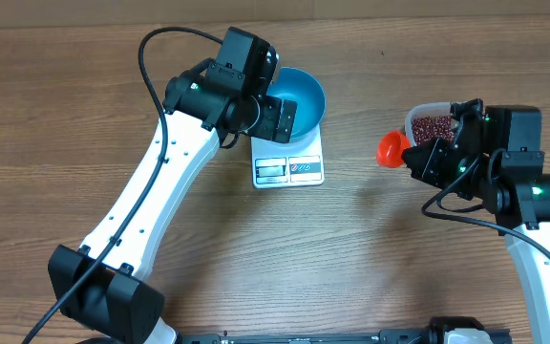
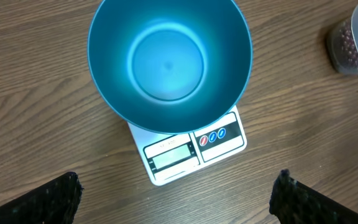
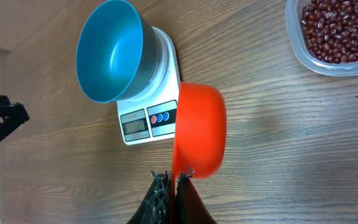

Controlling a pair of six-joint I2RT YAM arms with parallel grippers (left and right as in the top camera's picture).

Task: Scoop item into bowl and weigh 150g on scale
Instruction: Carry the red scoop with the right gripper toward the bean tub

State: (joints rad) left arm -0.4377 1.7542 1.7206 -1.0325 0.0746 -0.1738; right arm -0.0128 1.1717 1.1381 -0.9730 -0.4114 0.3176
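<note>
The blue bowl (image 1: 304,94) (image 2: 169,62) (image 3: 110,50) stands empty on the white scale (image 1: 289,168) (image 2: 194,146) (image 3: 149,118). My left gripper (image 1: 283,119) (image 2: 178,199) hovers over the bowl's near-left side, open wide, with nothing between its fingers (image 2: 48,202). The beans (image 1: 432,125) (image 3: 340,28) lie in a clear tub (image 1: 418,115) (image 3: 297,43) at the right. My right gripper (image 1: 411,153) (image 3: 174,180) is shut on the handle of an orange scoop (image 1: 391,148) (image 3: 201,127), held on edge between the tub and the scale. The scoop's inside faces the scale.
Bare wooden tabletop (image 1: 370,248) surrounds the scale and the tub. The left arm (image 1: 151,182) slants from the front left towards the bowl. The right arm (image 1: 533,201) stands at the right edge, just beside the tub.
</note>
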